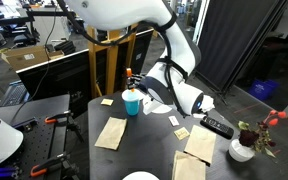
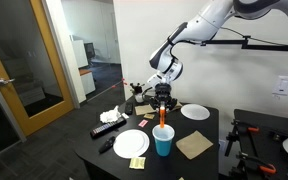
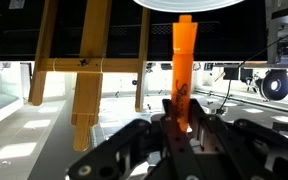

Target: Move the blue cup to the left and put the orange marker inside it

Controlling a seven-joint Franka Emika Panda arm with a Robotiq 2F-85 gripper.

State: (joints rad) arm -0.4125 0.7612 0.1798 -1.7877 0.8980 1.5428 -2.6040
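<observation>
While poised over the one dark table (image 1: pixel 149 140), hangs off the single white arm (image 1: pixel 182 52). Counted on the tabletop: two white plates (image 2: pixel 131 143) — round, flat — and two black remotes (image 2: pixel 106 129). Above these, one gripper (image 2: pixel 163 101), fingers (image 3: pixel 164 120) drawn nearly together and clamped on the orange marker (image 3: pixel 184 60). Directly below, one blue cup (image 2: pixel 163 141): small, cyan, slightly tapered, upright, rim open. Smallest, that one marker: thin, bright, held vertical, lower end right at the cup's rim — cannot tell whether inside.
</observation>
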